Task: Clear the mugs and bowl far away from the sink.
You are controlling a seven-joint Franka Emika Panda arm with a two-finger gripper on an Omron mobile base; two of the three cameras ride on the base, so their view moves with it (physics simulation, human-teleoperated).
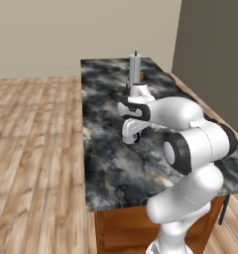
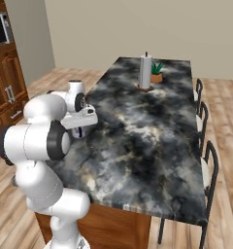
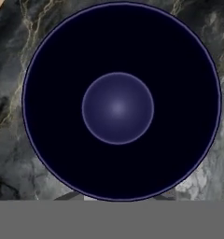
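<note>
Your pincer (image 1: 133,130) hangs over the near half of the bench (image 1: 111,168), well short of the upright paper towel roll (image 1: 135,67) that stands at the far end. It points straight down at the white mug with the navy rim (image 3: 117,107). In the hand view you look directly into the mug's mouth: a round dark well with a paler bottom, centred just above the fingertips, whose grey ends barely peek out from under the rim. So the mug lies straight ahead along the pincer's own line. It stands upright with its long axis running the same way as the approach, and there is no sideways offset worth correcting. From the left base view the mug (image 1: 129,133) sits right under the hand, on the side of the roll nearest the robot and towards the bench's floor-side edge. I cannot tell from these pictures whether the fingers are spread around the mug or already pressed on it, nor whether it rests on the stone. Confirm contact before you lift or carry anything.
</note>
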